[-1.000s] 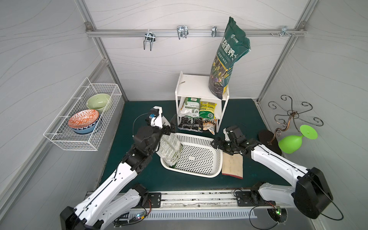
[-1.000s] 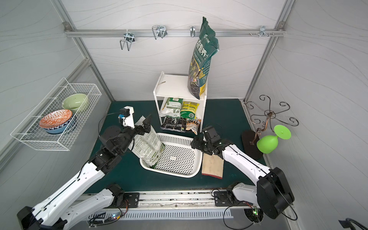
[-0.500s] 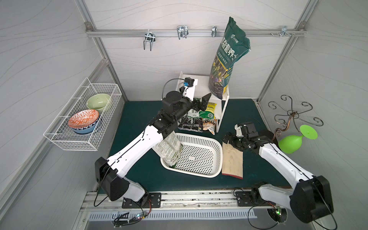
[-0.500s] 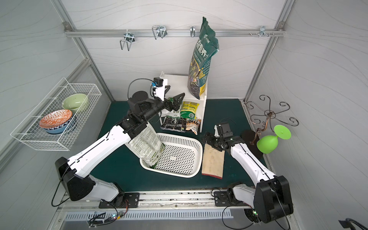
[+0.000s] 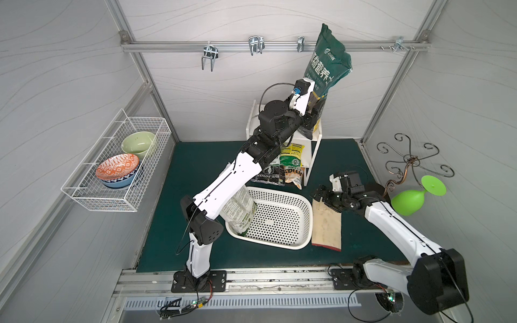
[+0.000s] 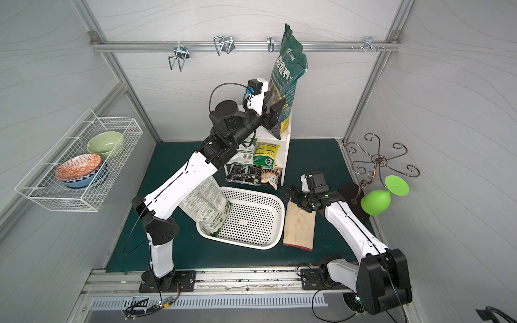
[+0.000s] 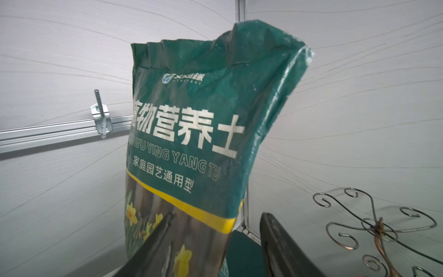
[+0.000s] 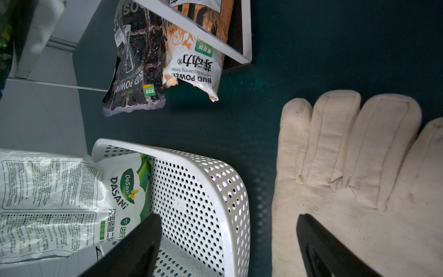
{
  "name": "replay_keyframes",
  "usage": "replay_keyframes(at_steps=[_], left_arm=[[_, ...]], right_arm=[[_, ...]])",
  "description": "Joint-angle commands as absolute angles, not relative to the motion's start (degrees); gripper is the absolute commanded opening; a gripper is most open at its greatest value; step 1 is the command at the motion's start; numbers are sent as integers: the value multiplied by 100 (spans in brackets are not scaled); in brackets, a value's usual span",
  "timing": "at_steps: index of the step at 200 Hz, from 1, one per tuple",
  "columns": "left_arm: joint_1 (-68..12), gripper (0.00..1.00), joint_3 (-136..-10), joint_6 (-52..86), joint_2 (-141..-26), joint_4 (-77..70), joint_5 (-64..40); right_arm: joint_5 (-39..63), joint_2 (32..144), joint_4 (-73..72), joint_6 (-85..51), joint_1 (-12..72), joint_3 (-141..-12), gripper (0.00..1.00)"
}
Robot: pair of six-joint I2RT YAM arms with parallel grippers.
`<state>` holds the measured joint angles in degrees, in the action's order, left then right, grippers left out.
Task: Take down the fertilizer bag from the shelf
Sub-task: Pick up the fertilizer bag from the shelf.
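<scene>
The fertilizer bag (image 5: 328, 64) (image 6: 288, 67) (image 7: 191, 120) is tall and dark green, with white lettering and a yellow band. It stands upright on the top board of the white shelf (image 5: 316, 137) (image 6: 286, 137). My left gripper (image 5: 314, 112) (image 6: 275, 112) (image 7: 217, 214) is raised to the bag's lower part, and its jaws stand apart on either side of the bag. One finger lies against the bag's printed face, while a gap shows between the other finger and the bag's edge. Low over the mat, my right gripper (image 5: 319, 193) (image 6: 291, 193) (image 8: 229, 215) is open and holds nothing.
A white perforated basket (image 5: 279, 221) sits on the mat with a white bag (image 5: 240, 212) leaning in it. A cream glove (image 5: 327, 223) lies beside it. Smaller bags (image 5: 291, 156) fill the shelf's lower tiers. A wire basket of bowls (image 5: 117, 167) hangs at the left; a scroll stand with a green glass (image 5: 411, 195) stands at the right.
My left arm has swung up from the perforated basket to the shelf top, and its jaws have narrowed about the bag's lower part. My right gripper has drawn back from the basket's rim to above the glove.
</scene>
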<state>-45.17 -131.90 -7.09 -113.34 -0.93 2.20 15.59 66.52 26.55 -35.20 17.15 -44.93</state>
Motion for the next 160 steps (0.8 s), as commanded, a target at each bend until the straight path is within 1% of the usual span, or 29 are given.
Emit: replay_keyframes(at_steps=[1, 43, 72, 79, 88, 98, 108, 136, 160], left_arm=[[-4544, 62, -13830, -780, -11727, -348, 406], [-4545, 62, -14017, -660, -12095, -461, 417], [-4548, 58, -14157, -650, -12321, -535, 516], [-4540, 54, -14197, -662, -12366, -565, 565], [-4534, 43, -14221, -683, -12402, -632, 601], [-4513, 25, -14221, -690, -12410, -708, 615], [-4485, 0, -14227, -626, -12388, -755, 593], [-4372, 0, -14347, -251, -12214, -664, 421], [-4362, 0, -14220, -188, -11782, -472, 217]], right_arm=[[1740, 6583, 2595, -3599, 1679, -4439, 91], [1769, 6519, 2617, -3568, 1670, -4438, 91], [1831, 6502, 2594, -3602, 1667, -4399, 91], [1845, 6496, 2578, -3596, 1670, -4379, 91], [1864, 6499, 2566, -3548, 1670, -4368, 91], [1842, 6502, 2613, -3456, 1659, -4401, 91], [1820, 6503, 2662, -3385, 1644, -4436, 91], [1817, 6529, 2690, -3335, 1617, -4539, 91], [1994, 6604, 2624, -3370, 1616, -4604, 90]])
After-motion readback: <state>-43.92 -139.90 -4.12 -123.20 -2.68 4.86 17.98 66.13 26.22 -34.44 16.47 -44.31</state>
